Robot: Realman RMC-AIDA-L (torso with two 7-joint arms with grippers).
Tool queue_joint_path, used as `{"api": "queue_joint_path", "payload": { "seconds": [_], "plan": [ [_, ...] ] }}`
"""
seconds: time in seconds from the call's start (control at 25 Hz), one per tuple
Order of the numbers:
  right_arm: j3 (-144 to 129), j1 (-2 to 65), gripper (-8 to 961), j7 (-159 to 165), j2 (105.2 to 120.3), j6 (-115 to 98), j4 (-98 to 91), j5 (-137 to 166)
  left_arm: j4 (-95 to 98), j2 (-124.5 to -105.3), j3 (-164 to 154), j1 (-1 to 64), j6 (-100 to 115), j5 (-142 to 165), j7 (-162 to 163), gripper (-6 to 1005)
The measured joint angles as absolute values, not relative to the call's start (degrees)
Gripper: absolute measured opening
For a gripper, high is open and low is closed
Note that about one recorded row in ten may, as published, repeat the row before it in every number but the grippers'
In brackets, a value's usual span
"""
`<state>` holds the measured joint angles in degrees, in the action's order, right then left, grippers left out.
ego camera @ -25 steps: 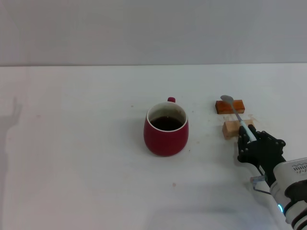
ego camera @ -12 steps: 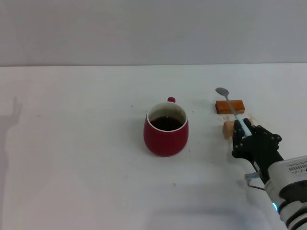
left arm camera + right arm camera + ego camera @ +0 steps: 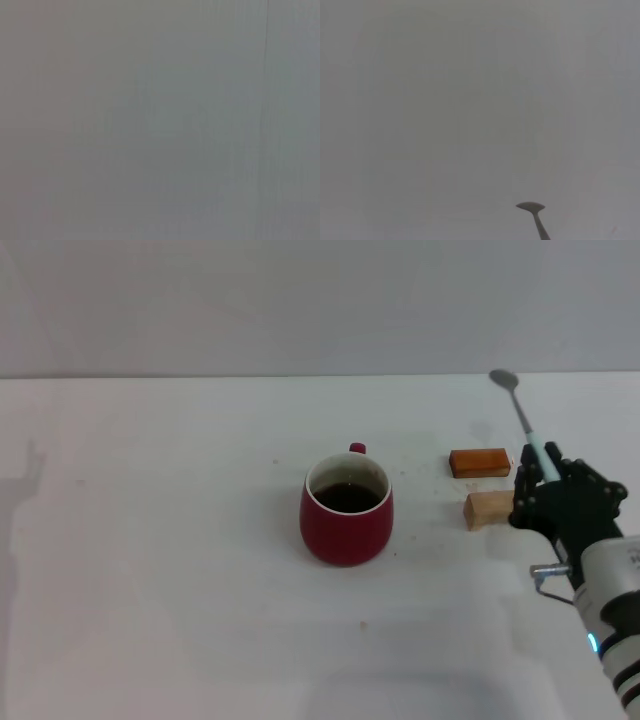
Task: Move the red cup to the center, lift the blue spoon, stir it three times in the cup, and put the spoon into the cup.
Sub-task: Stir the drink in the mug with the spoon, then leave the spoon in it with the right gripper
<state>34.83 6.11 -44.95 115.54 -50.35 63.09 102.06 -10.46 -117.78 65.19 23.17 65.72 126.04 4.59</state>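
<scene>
The red cup [image 3: 346, 508] stands near the middle of the white table [image 3: 150, 540], handle to the back, dark liquid inside. My right gripper [image 3: 548, 483] is shut on the pale blue handle of the blue spoon [image 3: 522, 420] and holds it in the air to the right of the cup, just right of the two blocks. The spoon's grey bowl points up and back. The bowl also shows in the right wrist view [image 3: 532, 207] against a plain grey surface. My left gripper is out of view.
An orange wooden block [image 3: 479, 462] and a tan wooden block [image 3: 488, 509] lie on the table right of the cup, just beside my right gripper. The left wrist view shows only flat grey.
My right gripper has lifted the spoon off the two blocks and moved up, tilting the spoon's bowl higher. The cup has not moved.
</scene>
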Motion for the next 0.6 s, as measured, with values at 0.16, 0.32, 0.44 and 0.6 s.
{"api": "queue_joint_path", "payload": {
  "seconds": [0.16,0.32,0.44,0.6],
  "plan": [
    [36.47,3.72,169,-51.23,115.74,-49.48,67.47,102.27,-10.46,-117.77,65.21,23.23,65.68,126.03,4.58,862],
    [37.19,1.60,170,-54.90,115.83,-49.44,72.01,102.36,-10.39,-117.77,65.22,23.29,65.65,126.03,4.59,861],
    [37.35,0.64,171,-54.64,115.50,-49.74,73.62,102.88,-10.37,-117.77,65.22,23.29,65.64,126.04,4.72,861],
    [37.61,-0.63,172,-50.51,115.18,-50.53,73.83,106.21,-10.37,-117.71,65.28,23.29,65.64,126.03,4.72,861]
  ]
}}
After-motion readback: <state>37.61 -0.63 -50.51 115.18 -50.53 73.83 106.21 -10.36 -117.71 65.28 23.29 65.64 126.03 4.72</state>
